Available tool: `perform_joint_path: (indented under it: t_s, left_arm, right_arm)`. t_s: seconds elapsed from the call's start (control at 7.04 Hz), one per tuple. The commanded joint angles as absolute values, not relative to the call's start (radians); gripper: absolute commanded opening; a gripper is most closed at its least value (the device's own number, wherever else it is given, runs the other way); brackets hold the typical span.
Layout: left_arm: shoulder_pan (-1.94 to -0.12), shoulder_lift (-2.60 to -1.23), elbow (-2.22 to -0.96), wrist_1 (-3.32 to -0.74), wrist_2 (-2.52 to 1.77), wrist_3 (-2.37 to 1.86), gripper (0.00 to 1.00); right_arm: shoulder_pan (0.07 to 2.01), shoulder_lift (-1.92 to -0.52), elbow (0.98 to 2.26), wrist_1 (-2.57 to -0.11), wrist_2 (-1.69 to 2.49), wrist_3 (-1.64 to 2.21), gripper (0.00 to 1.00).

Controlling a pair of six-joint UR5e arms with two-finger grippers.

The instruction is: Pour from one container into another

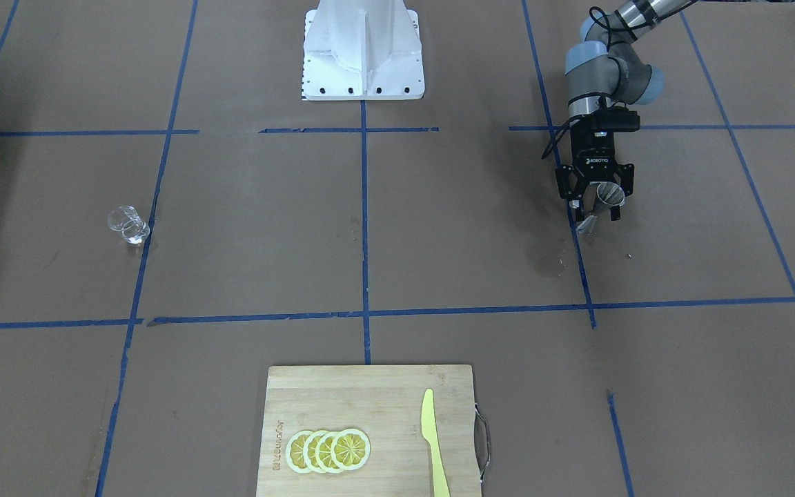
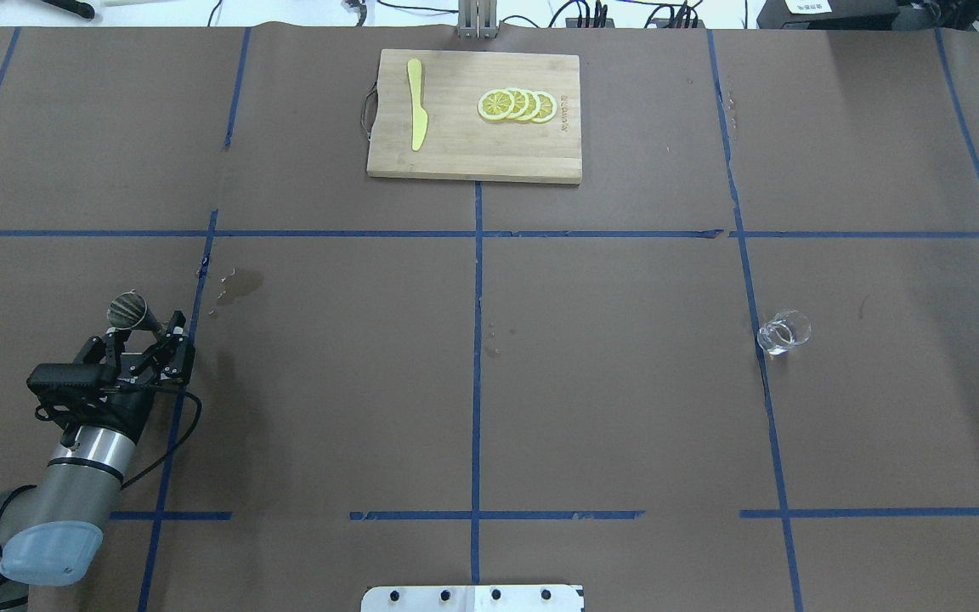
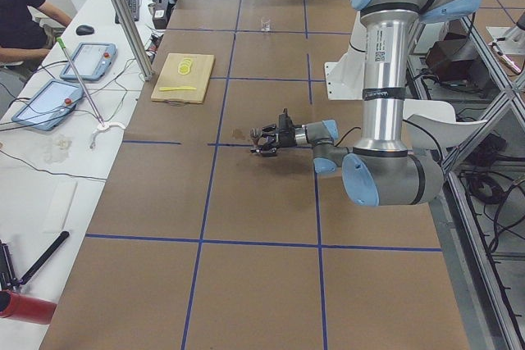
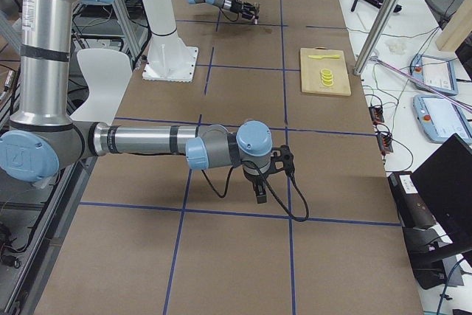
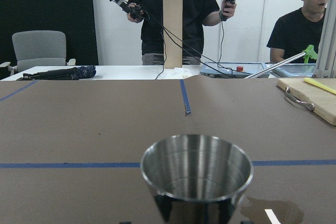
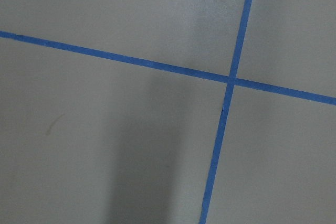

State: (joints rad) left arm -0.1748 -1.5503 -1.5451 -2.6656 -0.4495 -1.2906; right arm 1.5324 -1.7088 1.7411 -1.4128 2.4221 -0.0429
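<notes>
- Two robot arms work at a brown paper-covered table point(image 2: 608, 382) marked with blue tape lines.
- The left gripper point(image 1: 595, 210) reaches in low from the side. Its two fingers are spread wide.
- A small silvery steel jigger point(image 1: 604, 199), shaped like two cones joined at a thin middle, stands upright between those fingers. There is one finger on each side of it, and they do not look like they squeeze it.
- The left wrist view shows the jigger's round mouth close up, with shiny metal inside.
- A dark wet-looking mark point(image 2: 239, 285) is on the paper near the jigger.
- A small clear round glass cup point(image 2: 783, 331) with a thick bottom stands on the robot's right side of the table. It is right by a blue tape line and well apart from the jigger.
- The right gripper point(image 4: 259, 193) points down over the table. It shows only in the right side view, so I cannot tell if it is wide or narrow. Its own camera shows just brown paper and two crossing tape lines.
- A pale wooden cutting board point(image 2: 472, 149) with a metal handle lies at the far edge of the table, across from the robot.
- Four round yellow lemon slices point(image 2: 517, 104) lie on the board in an overlapping row. A flat yellow knife point(image 2: 415, 106) lies on it too, apart from them.
- Two people in dark tops are behind the table in the left wrist view. One stands and one sits.
</notes>
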Motion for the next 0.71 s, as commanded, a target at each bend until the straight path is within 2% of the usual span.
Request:
perform_joint_path:
  t_s: [0.0, 0.28, 0.43, 0.57]
  left_arm:
    - [-0.173, -1.551, -1.542, -2.666, -0.449, -1.290, 0.56]
    - [-0.173, -1.563, -1.543, -2.671, -0.449, -1.292, 0.25]
    - [-0.173, -1.565, -1.543, -2.687, -0.449, -1.290, 0.01]
    - [-0.173, -1.569, -1.545, -2.688, -0.449, -1.290, 0.00]
  right_arm:
    - [1.532, -1.709, 1.743, -1.411, 2.422, -0.043, 1.00]
    - [1.532, -1.707, 1.743, -1.411, 2.422, -0.043, 1.00]
    - [1.532, -1.707, 1.743, -1.413, 2.422, -0.043, 1.00]
    - [1.532, -1.707, 1.741, -1.413, 2.422, -0.043, 1.00]
